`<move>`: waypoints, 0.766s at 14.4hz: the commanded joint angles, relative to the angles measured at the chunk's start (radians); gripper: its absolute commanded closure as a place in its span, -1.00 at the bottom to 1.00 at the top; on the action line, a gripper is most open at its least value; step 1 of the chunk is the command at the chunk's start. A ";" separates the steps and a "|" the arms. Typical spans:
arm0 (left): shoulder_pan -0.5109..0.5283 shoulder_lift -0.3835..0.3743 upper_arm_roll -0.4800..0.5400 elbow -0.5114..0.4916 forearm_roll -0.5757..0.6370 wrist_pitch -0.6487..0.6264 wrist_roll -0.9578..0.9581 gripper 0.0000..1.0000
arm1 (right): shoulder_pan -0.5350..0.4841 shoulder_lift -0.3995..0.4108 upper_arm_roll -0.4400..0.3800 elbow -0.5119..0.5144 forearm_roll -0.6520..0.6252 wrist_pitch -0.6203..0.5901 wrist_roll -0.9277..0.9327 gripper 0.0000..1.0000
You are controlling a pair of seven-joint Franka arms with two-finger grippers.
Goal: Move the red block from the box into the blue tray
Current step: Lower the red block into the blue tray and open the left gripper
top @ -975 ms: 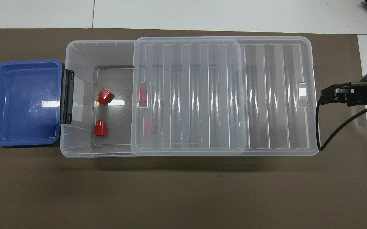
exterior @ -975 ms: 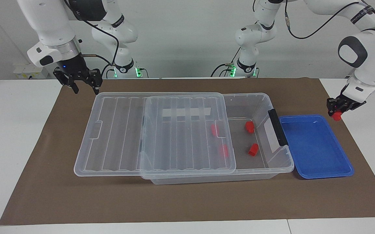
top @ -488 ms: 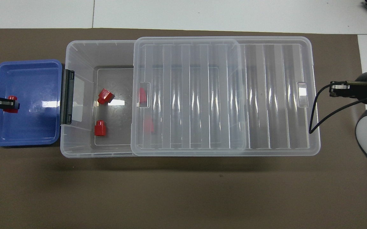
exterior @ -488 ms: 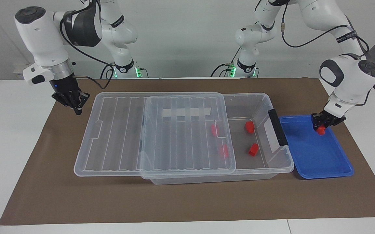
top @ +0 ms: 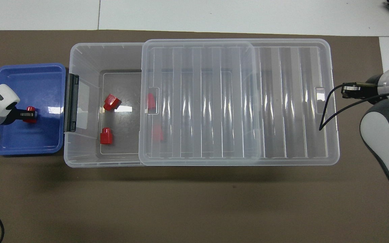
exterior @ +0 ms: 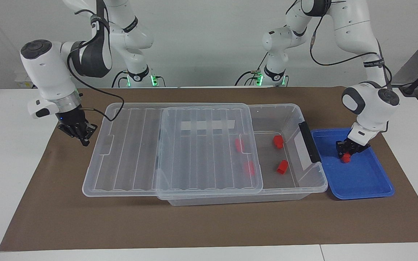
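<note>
Over blue tray (exterior: 361,181): left hand (exterior: 346,155) clamped on red block (exterior: 346,158).

Tray (exterior: 361,181) bright blue. Blocks all bright red, incl. block (exterior: 346,158) at tray. Box (exterior: 288,116) clear plastic w/ black latch (exterior: 309,141), whitish strip (exterior: 207,125). Lid (exterior: 209,152) clear, ribbed stripes. Mat (exterior: 209,224) brown; table (exterior: 9,145) white. Arms white, grey joints.

Bright, even light, probably from above; sharp focus, white glare streaks on the clear lid (top: 201,98).
</note>
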 commanded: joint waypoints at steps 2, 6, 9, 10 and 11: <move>0.005 -0.015 0.000 -0.014 -0.016 0.016 -0.002 -0.54 | -0.003 0.029 0.006 -0.001 0.015 0.029 -0.018 1.00; 0.005 -0.030 0.002 -0.001 -0.016 -0.060 0.000 -1.00 | 0.018 0.029 0.011 -0.001 0.015 0.026 -0.019 1.00; 0.006 -0.169 0.002 0.097 -0.016 -0.387 -0.008 -1.00 | 0.056 0.029 0.015 -0.001 0.015 0.012 -0.024 1.00; 0.005 -0.208 0.002 0.163 -0.016 -0.522 -0.015 -1.00 | 0.072 0.028 0.017 -0.001 0.015 0.009 -0.026 1.00; 0.005 -0.231 0.002 0.238 -0.016 -0.653 -0.026 -1.00 | 0.084 0.028 0.020 -0.001 0.016 0.006 -0.026 1.00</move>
